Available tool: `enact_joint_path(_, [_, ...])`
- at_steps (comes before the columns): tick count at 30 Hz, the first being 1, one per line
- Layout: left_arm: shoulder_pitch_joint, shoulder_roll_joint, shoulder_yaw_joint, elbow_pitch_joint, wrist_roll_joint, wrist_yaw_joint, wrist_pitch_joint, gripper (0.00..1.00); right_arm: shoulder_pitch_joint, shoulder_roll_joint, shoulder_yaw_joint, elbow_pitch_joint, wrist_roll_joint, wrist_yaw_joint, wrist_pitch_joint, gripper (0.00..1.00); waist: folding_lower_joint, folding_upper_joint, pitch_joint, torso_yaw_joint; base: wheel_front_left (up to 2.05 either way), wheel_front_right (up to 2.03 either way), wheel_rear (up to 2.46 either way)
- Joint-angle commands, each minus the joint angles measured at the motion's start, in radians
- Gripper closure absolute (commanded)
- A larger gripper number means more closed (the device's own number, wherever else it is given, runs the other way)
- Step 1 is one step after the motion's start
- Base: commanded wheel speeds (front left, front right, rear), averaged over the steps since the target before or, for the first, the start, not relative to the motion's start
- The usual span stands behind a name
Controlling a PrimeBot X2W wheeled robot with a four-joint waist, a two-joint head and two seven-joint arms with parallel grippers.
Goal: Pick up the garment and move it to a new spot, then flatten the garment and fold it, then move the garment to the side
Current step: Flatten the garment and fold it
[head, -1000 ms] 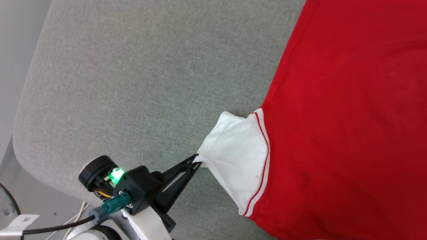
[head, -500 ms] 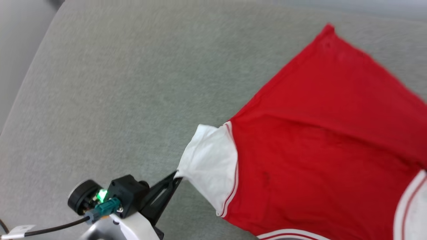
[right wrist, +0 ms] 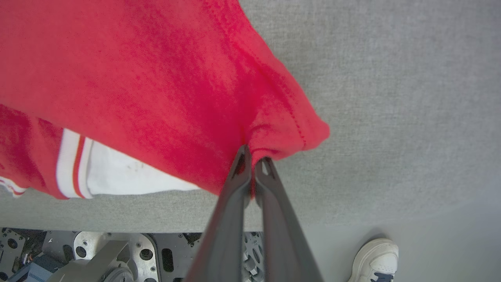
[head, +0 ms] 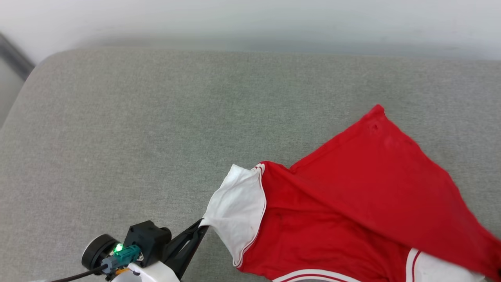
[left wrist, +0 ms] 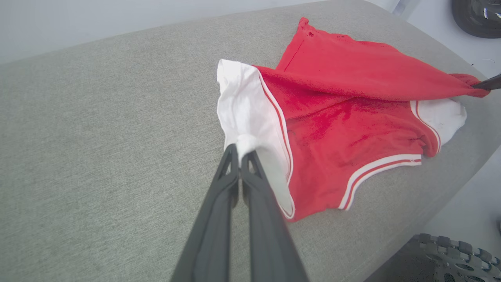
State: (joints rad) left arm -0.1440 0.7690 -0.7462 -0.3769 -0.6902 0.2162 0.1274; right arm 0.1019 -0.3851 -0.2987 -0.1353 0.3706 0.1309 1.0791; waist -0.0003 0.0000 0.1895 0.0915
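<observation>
Down at the lower left of the head view, the left claw (head: 203,224) has its 2 dark fingers pressed together on the outer edge of one white sleeve of the garment (head: 352,203), so the cloth bunches into a small knot right at the tips and the sleeve stretches out from there to the red body. The right claw (right wrist: 252,154) is likewise clamped shut, its tips pinching a corner of the red hem, which puckers around them. The garment lies on the grey cloth-covered table (head: 117,137), toward the near edge and to the right side in the head view, spread between the 2 claws, with bare grey cloth stretching away to its left and beyond it. It is a red shirt with white short sleeves, each sleeve joined to the body by red-and-white striped trim, and a striped band also runs along its near edge. A large red flap lies folded diagonally across the body, running from a pointed corner far from the robot to the hem corner held by the right claw, and it partly covers the second white sleeve. In the right wrist view a white shoe (right wrist: 373,258) stands on the pale floor (right wrist: 438,250) beside the table.
</observation>
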Motion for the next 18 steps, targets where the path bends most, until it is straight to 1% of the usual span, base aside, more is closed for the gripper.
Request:
enact_joint_path(1, [0.017, -0.007, 0.002, 0.011, -0.006, 0.008, -0.011, 1.0, 0.037, 0.03, -0.003, -0.014, 0.001, 0.0, -0.015, 1.0, 0.0003, 0.0, -0.02, -0.017, 0.0, 0.0, 0.0])
enact_joint_path(3, [0.022, -0.016, 0.007, 0.019, -0.015, 0.016, -0.022, 1.0, 0.072, 0.06, -0.003, -0.023, 0.0, -0.001, -0.028, 1.0, 0.0003, 0.0, -0.029, -0.022, 0.0, 0.0, 0.0])
enact_joint_path(6, [0.03, -0.022, 0.019, 0.036, -0.032, 0.015, -0.039, 1.0, 0.11, 0.092, 0.005, -0.032, -0.012, 0.0, -0.053, 1.0, 0.0003, 0.0, -0.034, -0.025, 0.0, 0.0, 0.0])
enact_joint_path(7, [0.03, -0.021, 0.023, 0.05, -0.038, 0.008, -0.047, 1.0, 0.132, 0.117, 0.013, -0.03, -0.009, 0.0, -0.067, 1.0, 0.0003, 0.0, -0.037, -0.026, 0.0, 0.0, 0.0])
enact_joint_path(9, [0.029, -0.023, 0.021, 0.054, -0.04, 0.006, -0.049, 1.0, 0.133, 0.116, 0.016, -0.034, -0.004, -0.001, -0.076, 1.0, 0.0003, 0.0, -0.038, -0.025, 0.0, 0.0, 0.0])
enact_joint_path(10, [0.028, -0.024, 0.018, 0.055, -0.04, 0.004, -0.049, 1.0, 0.129, 0.106, 0.019, -0.038, -0.008, 0.0, -0.082, 0.57, 0.0003, 0.0, -0.037, -0.024, 0.0, 0.0, 0.0])
enact_joint_path(11, [0.026, -0.025, 0.016, 0.055, -0.04, 0.001, -0.048, 1.0, 0.124, 0.094, 0.024, -0.042, -0.01, 0.0, -0.09, 0.0, 0.0003, 0.0, -0.036, -0.022, 0.0, 0.0, 0.0])
enact_joint_path(14, [0.02, -0.024, 0.012, 0.052, -0.035, -0.002, -0.047, 1.0, 0.094, 0.065, 0.04, -0.065, 0.015, 0.0, -0.093, 0.0, 0.0003, 0.0, -0.031, -0.013, 0.0, 0.0, 0.0])
enact_joint_path(18, [0.012, -0.022, 0.005, 0.035, -0.023, -0.003, -0.042, 1.0, 0.029, 0.004, 0.054, -0.125, 0.044, 0.0, -0.08, 0.0, 0.0003, 0.0, -0.013, 0.007, 0.0, 0.0, 0.0])
